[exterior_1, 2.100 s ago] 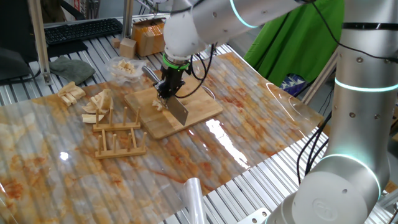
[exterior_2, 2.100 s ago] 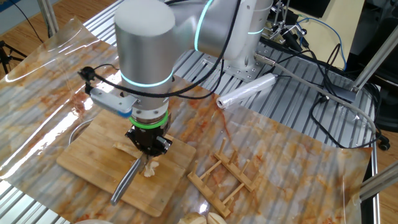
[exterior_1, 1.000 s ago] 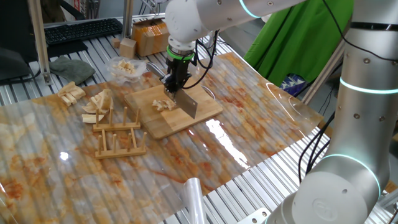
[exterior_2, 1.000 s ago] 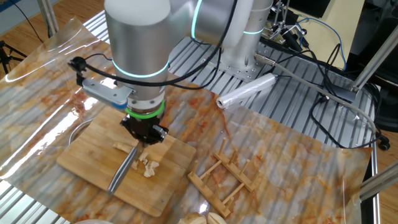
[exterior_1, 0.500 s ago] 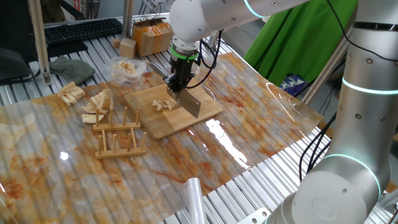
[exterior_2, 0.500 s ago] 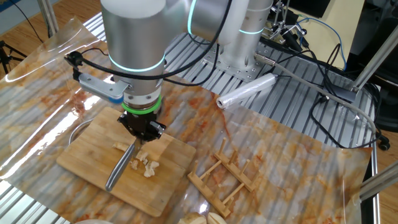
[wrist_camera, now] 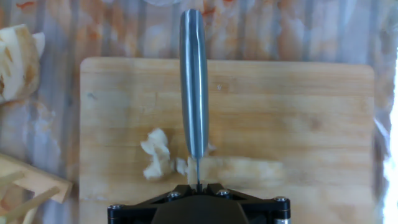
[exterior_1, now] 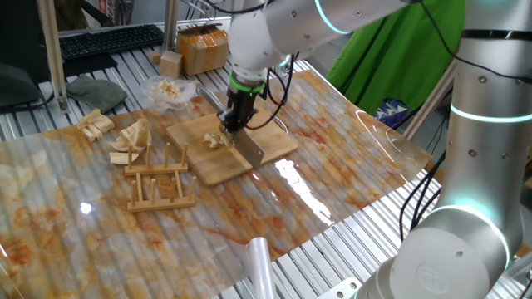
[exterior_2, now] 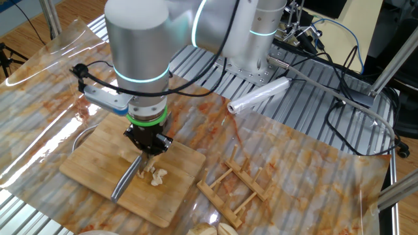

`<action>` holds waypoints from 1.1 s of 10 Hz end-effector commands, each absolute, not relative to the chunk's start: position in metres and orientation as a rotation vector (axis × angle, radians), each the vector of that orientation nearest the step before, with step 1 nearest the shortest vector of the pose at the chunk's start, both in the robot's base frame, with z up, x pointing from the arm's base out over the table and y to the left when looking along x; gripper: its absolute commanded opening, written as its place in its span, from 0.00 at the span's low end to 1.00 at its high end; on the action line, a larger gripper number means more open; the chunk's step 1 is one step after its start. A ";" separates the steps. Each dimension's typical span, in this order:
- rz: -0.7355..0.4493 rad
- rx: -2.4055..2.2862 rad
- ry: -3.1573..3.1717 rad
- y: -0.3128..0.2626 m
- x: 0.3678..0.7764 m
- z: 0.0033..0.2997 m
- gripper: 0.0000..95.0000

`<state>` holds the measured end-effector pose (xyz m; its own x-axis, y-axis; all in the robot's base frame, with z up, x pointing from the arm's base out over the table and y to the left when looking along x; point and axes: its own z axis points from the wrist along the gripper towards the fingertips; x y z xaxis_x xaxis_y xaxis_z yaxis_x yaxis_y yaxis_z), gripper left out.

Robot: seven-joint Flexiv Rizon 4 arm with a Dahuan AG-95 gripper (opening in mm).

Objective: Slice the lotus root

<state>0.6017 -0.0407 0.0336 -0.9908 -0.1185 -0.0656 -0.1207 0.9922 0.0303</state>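
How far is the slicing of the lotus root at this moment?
Partly done. Small cream cut bits already lie on the wooden cutting board, left of the blade. In hand: the claw, shut on the steel knife, has the blade down at the pale uncut lotus root chunk. Left: that chunk on the blade's right still needs slicing.

A robotics lab, not a kitchen: behind the gripper [exterior_1: 232, 123], a keyboard [exterior_1: 108, 39] and cardboard boxes [exterior_1: 199, 50] sit on a slatted aluminium bench [exterior_1: 357, 241]; a green cloth backdrop [exterior_1: 399, 50] hangs beyond it, and loose cables [exterior_2: 339, 85] trail by the arm's base.
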 end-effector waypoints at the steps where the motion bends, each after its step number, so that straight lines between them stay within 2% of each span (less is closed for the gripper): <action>1: 0.049 -0.158 3.095 -0.038 0.599 0.037 0.00; 6: 0.035 -0.152 3.106 -0.037 0.599 0.040 0.00; 11: -0.001 -0.162 3.127 -0.040 0.596 0.066 0.00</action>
